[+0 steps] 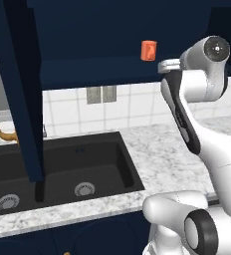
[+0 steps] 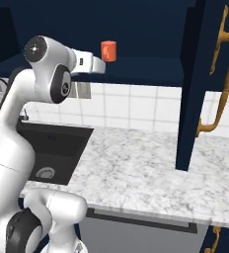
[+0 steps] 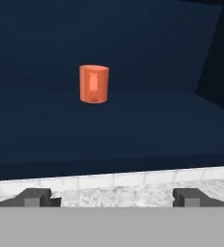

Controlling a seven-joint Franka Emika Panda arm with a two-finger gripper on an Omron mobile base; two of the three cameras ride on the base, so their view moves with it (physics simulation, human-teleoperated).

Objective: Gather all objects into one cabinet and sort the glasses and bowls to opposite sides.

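1. The orange tumbler (image 3: 94, 83) stands upright on the open cabinet (image 1: 87, 69) shelf, above the bench (image 2: 146, 168).
2. The pincer (image 3: 112, 197) is spread wide, empty, well short of it.
3. A clumsy reach could tip the tumbler or clip the shelf edge.

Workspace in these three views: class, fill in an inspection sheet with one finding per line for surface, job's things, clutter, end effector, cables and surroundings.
Surface: white speckled marble counter with a black sink set in it.
Job's things: orange tumbler upright on the shelf of the open navy cabinet; the cabinet doors stand open, one with a curved brass handle.
Clutter: nothing seen.
End effector: end effector open, holding nothing, short of the tumbler and facing it.
Cables: nothing seen.
Surroundings: white tiled wall with a grey outlet plate.
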